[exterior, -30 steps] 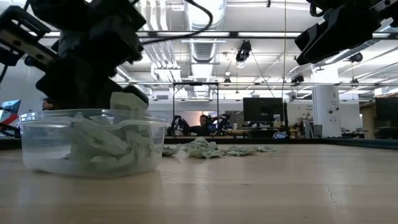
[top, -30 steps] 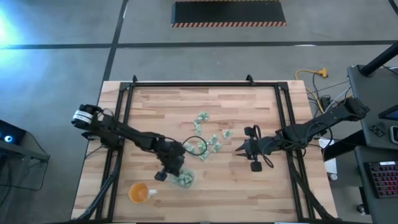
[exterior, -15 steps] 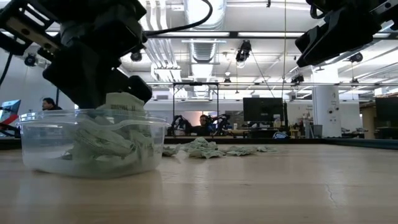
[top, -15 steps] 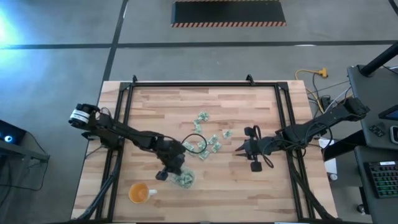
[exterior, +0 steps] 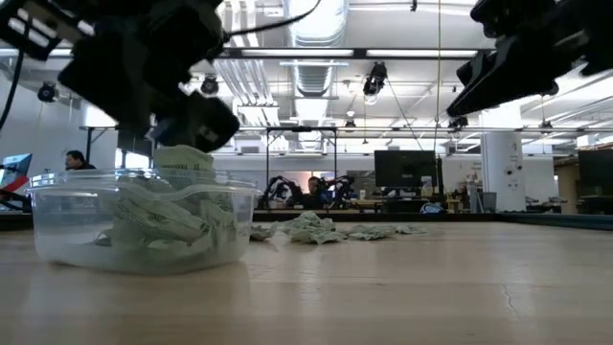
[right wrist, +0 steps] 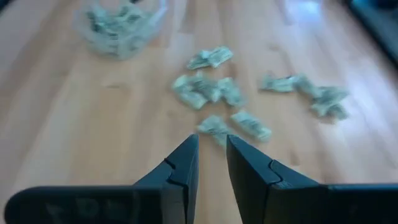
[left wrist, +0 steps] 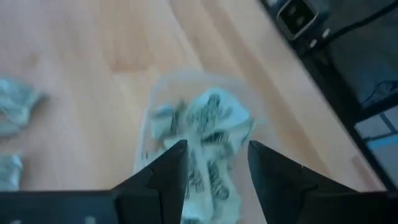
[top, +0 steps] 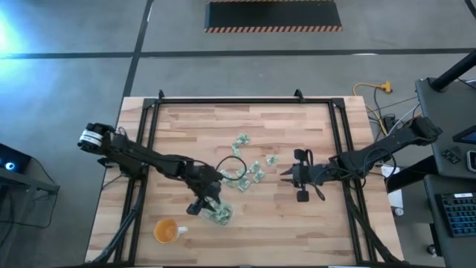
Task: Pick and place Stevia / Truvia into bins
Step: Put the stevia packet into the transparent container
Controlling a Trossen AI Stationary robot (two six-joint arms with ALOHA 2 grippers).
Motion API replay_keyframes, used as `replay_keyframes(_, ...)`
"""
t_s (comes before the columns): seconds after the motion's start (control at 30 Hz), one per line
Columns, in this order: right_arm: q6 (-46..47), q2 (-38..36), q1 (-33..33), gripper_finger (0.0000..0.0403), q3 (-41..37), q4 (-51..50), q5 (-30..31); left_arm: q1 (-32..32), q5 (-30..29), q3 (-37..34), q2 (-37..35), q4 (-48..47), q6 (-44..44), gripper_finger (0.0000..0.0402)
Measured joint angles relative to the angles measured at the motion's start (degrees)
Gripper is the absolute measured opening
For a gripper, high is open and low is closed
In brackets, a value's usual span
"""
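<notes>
The clear bin (top: 221, 215) stands near the table's front, left of centre, with a heap of pale green Stevia packets (exterior: 158, 216) inside it. My left gripper (left wrist: 216, 152) hovers open just above the heap (left wrist: 211, 118), touching nothing. One packet (exterior: 182, 158) lies on top of the heap, sticking up above the rim. Loose packets (top: 251, 170) lie scattered at the table's middle. My right gripper (right wrist: 212, 146) hangs above the table to their right, its fingers a narrow gap apart with nothing between them.
An orange cup (top: 166, 231) stands at the front left, near the bin. More loose packets lie farther back (top: 240, 141) and toward the right (top: 271, 160). A black cable loop (top: 233, 170) on my left arm hangs over the packets. Bare wood stretches at the right and the far side.
My left gripper has opened over the bin and let go of the packet it held. It has risen a little. The packet now rests on top of the heap in the bin.
</notes>
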Motion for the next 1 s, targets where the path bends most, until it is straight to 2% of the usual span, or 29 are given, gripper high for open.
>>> replay_keyframes(0.1, -3.7, 0.8, -1.0, 0.0072, -3.0, 5.4, 0.3, 0.0, -0.8, 0.2, -3.2, -0.1, 0.0, 0.0153)
replay_keyframes(0.17, -4.1, 1.8, -2.1, 0.0073, -4.3, 7.4, 0.3, -0.1, -4.4, 0.1, -5.5, 0.0, 0.0, 0.0153)
replay_keyframes(0.4, -4.2, 8.2, -9.4, 0.0077, -5.1, 12.7, 0.2, -0.1, -26.2, -0.7, -13.7, -1.3, -0.1, 0.0153)
replay_keyframes(0.5, -5.2, 12.2, -12.3, 0.0092, -4.6, 15.1, -1.2, -0.1, -32.8, -1.7, -16.7, -1.8, 0.0, 0.0153)
replay_keyframes(0.7, -5.6, 19.4, -17.0, 0.0136, -2.0, 14.8, -2.0, -0.2, -34.2, -2.5, -18.7, -1.0, -0.1, 0.0153)
replay_keyframes(0.9, -8.2, 25.4, -20.4, 0.0178, 1.7, 15.0, -8.1, -0.2, -34.2, -2.8, -17.8, -1.7, 0.0, 0.0153)
replay_keyframes(1.0, -9.5, 27.0, -21.3, 0.0194, 2.7, 14.2, -8.7, -0.2, -34.1, -2.7, -17.1, -0.9, 0.1, 0.0153)
